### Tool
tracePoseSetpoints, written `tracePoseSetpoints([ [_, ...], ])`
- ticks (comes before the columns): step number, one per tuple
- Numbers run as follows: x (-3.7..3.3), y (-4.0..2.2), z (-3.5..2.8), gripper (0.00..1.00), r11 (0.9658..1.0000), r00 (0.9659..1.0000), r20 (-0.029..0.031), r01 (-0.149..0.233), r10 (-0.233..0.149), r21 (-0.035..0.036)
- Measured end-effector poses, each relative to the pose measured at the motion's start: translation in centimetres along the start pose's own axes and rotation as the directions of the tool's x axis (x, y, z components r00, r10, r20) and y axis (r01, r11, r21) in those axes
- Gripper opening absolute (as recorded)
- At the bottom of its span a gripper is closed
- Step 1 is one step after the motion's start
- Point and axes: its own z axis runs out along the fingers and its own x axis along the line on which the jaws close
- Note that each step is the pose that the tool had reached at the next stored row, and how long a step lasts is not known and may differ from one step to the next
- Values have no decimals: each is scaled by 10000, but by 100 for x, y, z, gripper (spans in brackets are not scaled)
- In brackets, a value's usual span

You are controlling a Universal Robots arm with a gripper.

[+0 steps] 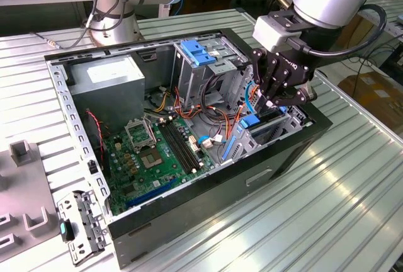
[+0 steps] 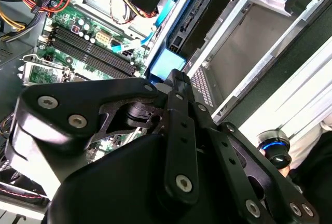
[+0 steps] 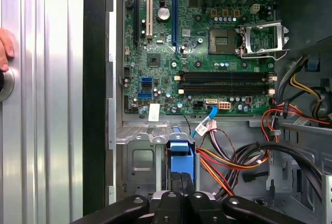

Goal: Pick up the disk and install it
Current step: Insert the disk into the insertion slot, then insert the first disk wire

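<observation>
Lying on a ribbed metal worktop (image 1: pixel 352 209) in a cluttered workshop, an open black case (image 1: pixel 252 177) was seen, green board (image 1: pixel 151 158) inside. The black pincer (image 1: pixel 272 103) was closed just above the blue-railed disk (image 1: pixel 253 123), set edgewise in the grey metal bay (image 3: pixel 140 164).

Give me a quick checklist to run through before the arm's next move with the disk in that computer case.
1. Gripper at the drive bay: ok, it is down inside the case.
2. Disk lined up: ok, it stands on edge between the bay's metal walls.
3. Disk fully seated: cannot tell.
4. Cables clear: not ok, orange ones run right beside the disk.
5. People clear: not ok, a hand is over the table beside the case.
</observation>
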Motion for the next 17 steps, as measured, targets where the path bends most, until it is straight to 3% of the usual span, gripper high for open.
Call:
tracePoseSetpoints([
  [10, 1, -16, 3, 11, 10000, 10000, -4, 1, -1, 0],
  [12, 0, -48, 2, 11, 10000, 10000, -16, 0, 0, 0],
  [14, -2, -151, 1, 11, 10000, 10000, -41, -1, 1, 1],
  [17, -4, -254, 2, 11, 10000, 10000, -70, -2, 2, 2],
])
